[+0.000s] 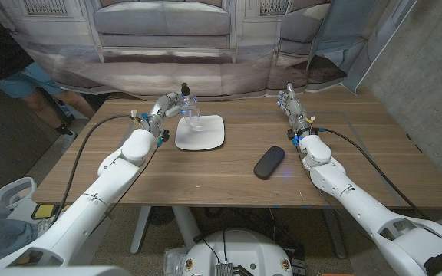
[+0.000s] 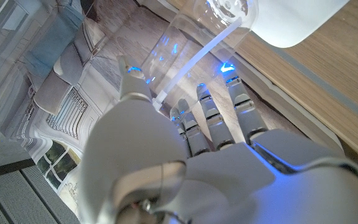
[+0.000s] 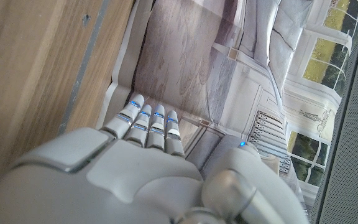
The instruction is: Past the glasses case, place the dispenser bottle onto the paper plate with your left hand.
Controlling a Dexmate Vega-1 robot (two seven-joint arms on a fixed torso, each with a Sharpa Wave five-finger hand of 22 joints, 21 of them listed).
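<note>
The clear dispenser bottle (image 1: 192, 113) with a black pump top is held in my left hand above the far left part of the white paper plate (image 1: 206, 138). My left hand (image 1: 169, 104) holds it from the left, at the height of its upper part. In the left wrist view the fingers (image 2: 219, 118) are partly curled against the bottle, with the plate (image 2: 291, 25) under its base. The dark glasses case (image 1: 268, 162) lies right of the plate, nearer to me. My right hand (image 1: 290, 102) stands at the far right with straight fingers and holds nothing.
A person (image 1: 21, 77) is at the far left behind the table. A printed backdrop of a sofa (image 1: 163, 31) hangs behind the table's far edge. Bare wood lies between the plate and my right hand.
</note>
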